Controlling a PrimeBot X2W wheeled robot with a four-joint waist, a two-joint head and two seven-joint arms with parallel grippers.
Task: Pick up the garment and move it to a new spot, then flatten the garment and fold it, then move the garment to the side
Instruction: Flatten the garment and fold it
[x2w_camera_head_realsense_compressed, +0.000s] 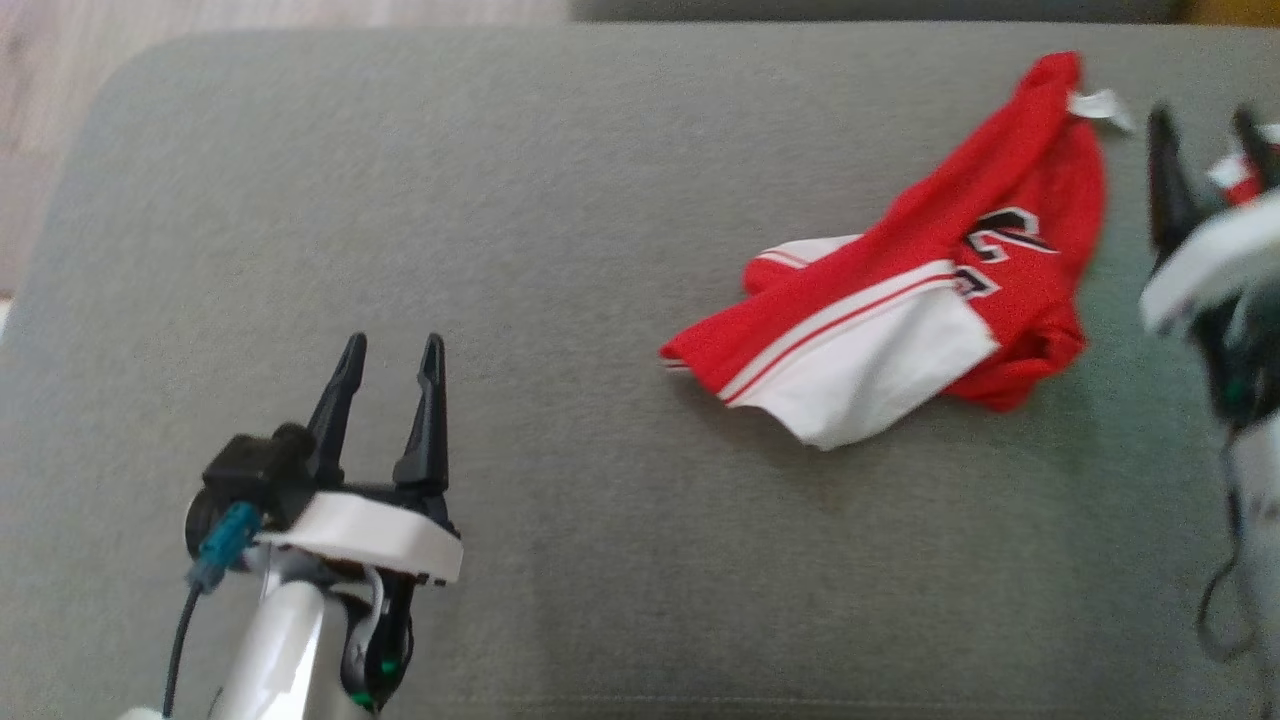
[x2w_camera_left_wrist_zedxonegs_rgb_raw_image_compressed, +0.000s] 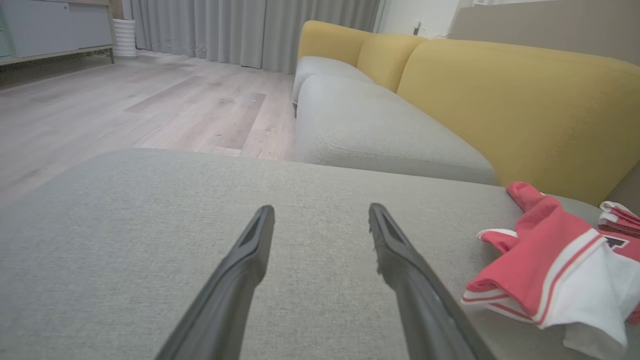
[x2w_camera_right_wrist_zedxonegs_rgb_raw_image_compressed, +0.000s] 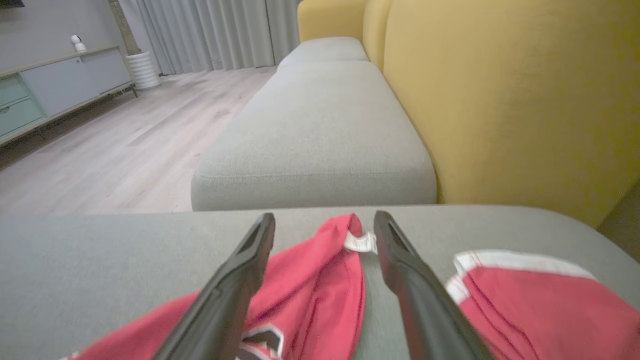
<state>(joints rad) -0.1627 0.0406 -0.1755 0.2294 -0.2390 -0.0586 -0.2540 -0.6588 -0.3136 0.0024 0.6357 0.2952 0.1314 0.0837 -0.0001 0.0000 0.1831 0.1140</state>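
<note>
The garment (x2w_camera_head_realsense_compressed: 900, 310), a red and white jersey with black numerals, lies crumpled on the right part of the grey cushion (x2w_camera_head_realsense_compressed: 560, 250). My right gripper (x2w_camera_head_realsense_compressed: 1203, 120) hovers at the garment's right edge, blurred, jaws open and holding nothing. In the right wrist view the right gripper (x2w_camera_right_wrist_zedxonegs_rgb_raw_image_compressed: 325, 216) has red cloth (x2w_camera_right_wrist_zedxonegs_rgb_raw_image_compressed: 310, 285) under its spread fingers and a white tag (x2w_camera_right_wrist_zedxonegs_rgb_raw_image_compressed: 361, 242) by the right finger; another red and white garment (x2w_camera_right_wrist_zedxonegs_rgb_raw_image_compressed: 525, 300) lies to the right. My left gripper (x2w_camera_head_realsense_compressed: 393, 345) stands open at the lower left, well clear of the garment. From the left wrist, the left gripper (x2w_camera_left_wrist_zedxonegs_rgb_raw_image_compressed: 321, 207) is over bare cushion, the garment (x2w_camera_left_wrist_zedxonegs_rgb_raw_image_compressed: 550, 260) off to its right.
A grey sofa seat (x2w_camera_left_wrist_zedxonegs_rgb_raw_image_compressed: 370, 125) with yellow backrests (x2w_camera_left_wrist_zedxonegs_rgb_raw_image_compressed: 520, 105) stands just beyond the cushion's far edge. Wooden floor (x2w_camera_left_wrist_zedxonegs_rgb_raw_image_compressed: 125, 105) lies to the left, with a low cabinet (x2w_camera_right_wrist_zedxonegs_rgb_raw_image_compressed: 60, 85) and curtains (x2w_camera_left_wrist_zedxonegs_rgb_raw_image_compressed: 240, 30) at the back. The cushion's left and middle offer wide room.
</note>
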